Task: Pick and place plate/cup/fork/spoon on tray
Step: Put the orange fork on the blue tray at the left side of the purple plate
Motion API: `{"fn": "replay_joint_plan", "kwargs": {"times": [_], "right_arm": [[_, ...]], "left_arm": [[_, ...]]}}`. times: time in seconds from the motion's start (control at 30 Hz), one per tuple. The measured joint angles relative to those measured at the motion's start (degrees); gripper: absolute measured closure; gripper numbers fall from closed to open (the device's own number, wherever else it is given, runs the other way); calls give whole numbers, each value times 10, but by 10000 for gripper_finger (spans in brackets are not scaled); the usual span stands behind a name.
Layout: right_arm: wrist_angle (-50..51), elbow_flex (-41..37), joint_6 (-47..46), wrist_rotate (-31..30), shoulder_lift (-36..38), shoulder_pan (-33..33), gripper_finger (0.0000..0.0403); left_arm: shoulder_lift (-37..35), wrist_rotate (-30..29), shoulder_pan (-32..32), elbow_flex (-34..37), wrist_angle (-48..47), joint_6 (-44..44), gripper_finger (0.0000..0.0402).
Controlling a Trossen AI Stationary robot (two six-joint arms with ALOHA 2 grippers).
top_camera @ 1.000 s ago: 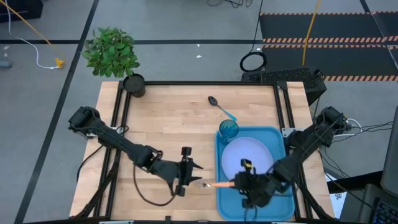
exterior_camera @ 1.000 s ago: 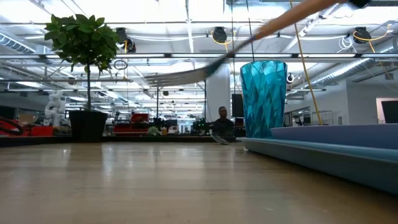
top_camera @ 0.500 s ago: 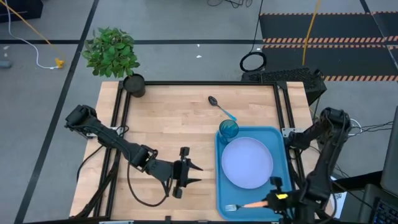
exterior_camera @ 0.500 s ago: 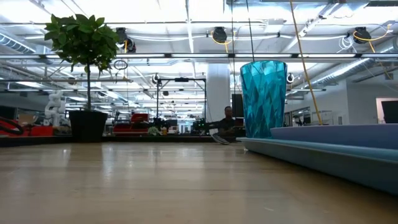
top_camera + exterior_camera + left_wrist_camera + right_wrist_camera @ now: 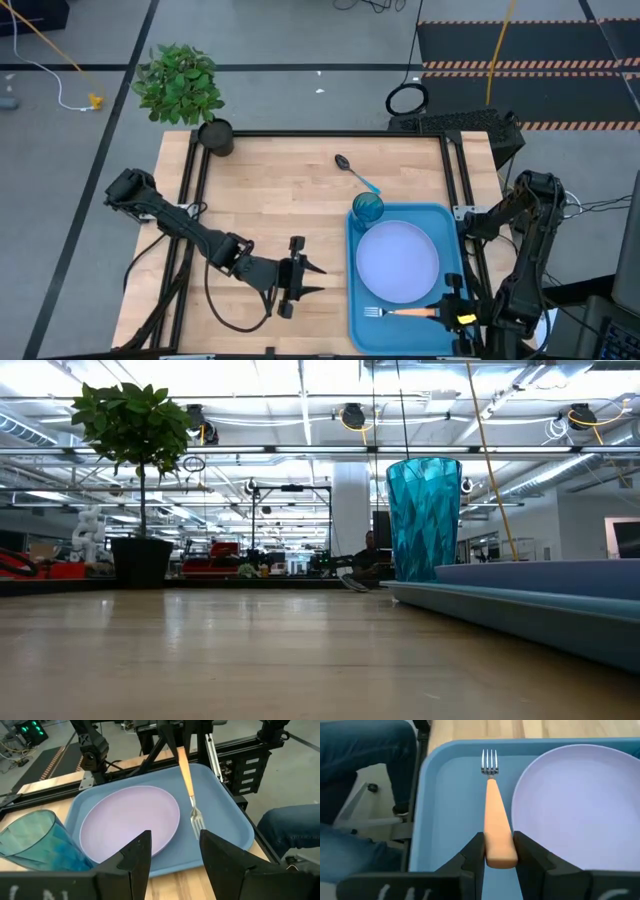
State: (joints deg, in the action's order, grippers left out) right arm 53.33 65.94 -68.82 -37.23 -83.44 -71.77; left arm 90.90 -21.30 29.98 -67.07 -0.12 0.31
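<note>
The blue tray (image 5: 370, 332) lies at the table's near right. The lavender plate (image 5: 398, 262) lies flat in it, and the teal cup (image 5: 367, 209) stands upright in its far left corner. My right gripper (image 5: 452, 314) is at the tray's near right corner, shut on the orange-handled fork (image 5: 398, 313), which reaches over the tray's near strip, tines toward the table's left. The blue-handled spoon (image 5: 356, 173) lies on the wood beyond the tray. My left gripper (image 5: 305, 281) is open and empty, left of the tray. My right gripper pinches the free end of the fork's orange handle (image 5: 499, 851) between its two fingers (image 5: 474, 856). The fingers come well above the tray from the table's right side and lie along the fork. The tines (image 5: 198, 824) are low over the tray floor; whether they touch it I cannot tell.
A black pot with a green plant (image 5: 215, 136) stands at the table's far left corner. Bare wood lies between the left gripper and the pot. A person's blue-trousered leg (image 5: 365, 765) shows beside the table's near right edge.
My right gripper has carried the fork toward the table's right edge. The fork, which stuck out over the tray's left rim, now lies wholly over the tray's near strip beside the plate. My left gripper has risen a little.
</note>
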Motion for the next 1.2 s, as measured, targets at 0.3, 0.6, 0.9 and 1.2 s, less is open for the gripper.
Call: {"fn": "replay_joint_plan", "kwargs": {"times": [0.3,0.6,0.9,1.2], "right_arm": [[-97,-88,3,7,0,1,331],[-146,-148,-36,61,0,1,330],[-158,-165,-72,120,-1,1,310],[-138,-166,-70,119,-1,1,280]], "left_arm": [[0,0,0,0,-1,11,231],[0,-1,-3,0,-1,11,231],[0,-1,-4,1,-1,10,231],[0,-1,-4,1,-1,10,231]]}}
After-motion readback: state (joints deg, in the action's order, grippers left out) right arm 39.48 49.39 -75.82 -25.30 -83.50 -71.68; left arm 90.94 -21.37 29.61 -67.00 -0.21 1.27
